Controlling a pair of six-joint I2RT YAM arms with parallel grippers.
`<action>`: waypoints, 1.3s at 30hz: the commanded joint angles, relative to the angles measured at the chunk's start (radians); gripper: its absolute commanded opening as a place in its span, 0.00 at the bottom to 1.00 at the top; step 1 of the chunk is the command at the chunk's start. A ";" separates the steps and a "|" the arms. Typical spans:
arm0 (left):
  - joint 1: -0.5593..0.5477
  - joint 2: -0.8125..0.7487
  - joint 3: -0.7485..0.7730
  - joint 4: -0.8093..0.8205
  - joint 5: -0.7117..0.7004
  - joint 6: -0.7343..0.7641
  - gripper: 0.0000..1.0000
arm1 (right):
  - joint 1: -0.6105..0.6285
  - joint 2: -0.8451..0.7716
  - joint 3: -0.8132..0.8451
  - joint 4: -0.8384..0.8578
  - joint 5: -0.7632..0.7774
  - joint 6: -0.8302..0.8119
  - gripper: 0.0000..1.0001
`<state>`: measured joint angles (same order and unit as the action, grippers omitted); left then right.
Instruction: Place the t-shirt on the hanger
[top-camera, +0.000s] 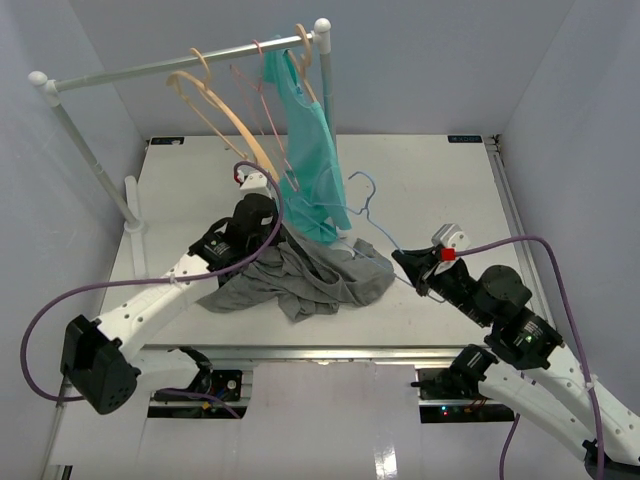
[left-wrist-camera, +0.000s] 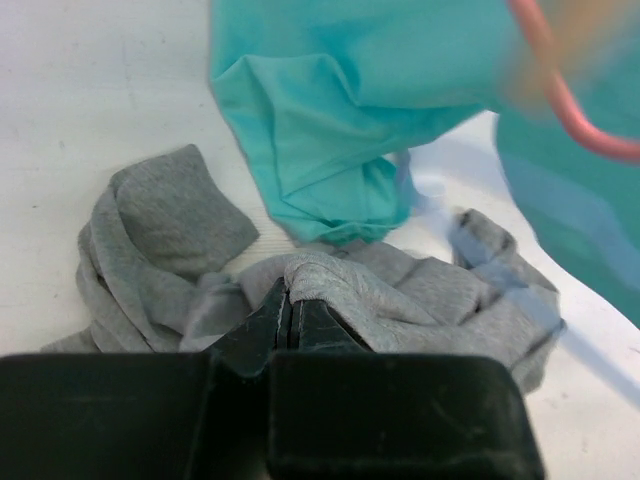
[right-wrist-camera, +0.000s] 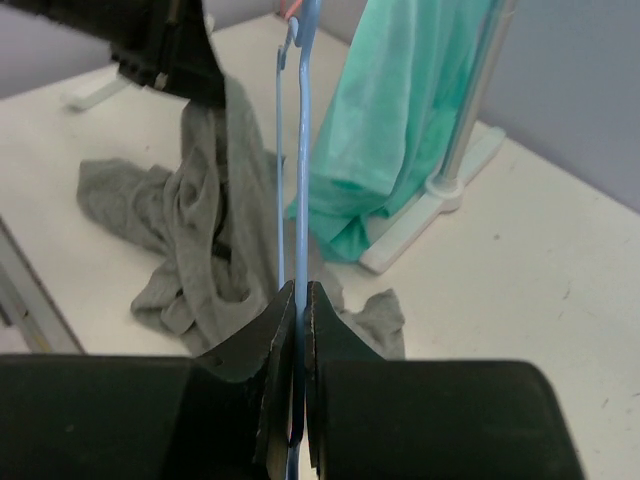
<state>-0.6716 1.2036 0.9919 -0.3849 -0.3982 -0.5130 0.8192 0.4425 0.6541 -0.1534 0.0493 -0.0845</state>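
Note:
The gray t-shirt (top-camera: 300, 280) lies crumpled at mid-table, with one part pulled up. My left gripper (top-camera: 272, 228) is shut on a fold of it; in the left wrist view the closed jaws (left-wrist-camera: 290, 305) pinch the gray fabric (left-wrist-camera: 400, 290). In the right wrist view the shirt (right-wrist-camera: 215, 200) hangs down from that gripper. My right gripper (top-camera: 407, 263) is shut on the thin light-blue hanger (top-camera: 372, 212), just right of the shirt. In the right wrist view the hanger wire (right-wrist-camera: 303, 150) runs up from between the closed fingers (right-wrist-camera: 300, 290).
A teal garment (top-camera: 312, 150) hangs from the white rack rail (top-camera: 180, 62), right behind the shirt, and shows close in the left wrist view (left-wrist-camera: 340, 110). Tan hangers (top-camera: 215, 110) and one pink hanger (top-camera: 255, 95) hang on the rail. The rack's foot (right-wrist-camera: 430, 195) stands near.

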 joint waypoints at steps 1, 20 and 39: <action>0.076 0.029 0.027 -0.007 0.098 0.026 0.00 | 0.008 -0.021 -0.004 -0.050 -0.137 0.033 0.08; 0.099 -0.072 0.021 -0.029 0.107 0.034 0.00 | 0.020 0.035 -0.034 0.012 -0.193 0.025 0.08; 0.097 -0.217 0.174 -0.055 0.575 0.031 0.00 | 0.028 0.185 -0.218 0.654 -0.314 -0.003 0.08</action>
<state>-0.5770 1.0127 1.1106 -0.4451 0.0393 -0.4697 0.8340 0.6100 0.4401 0.2790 -0.2564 -0.0858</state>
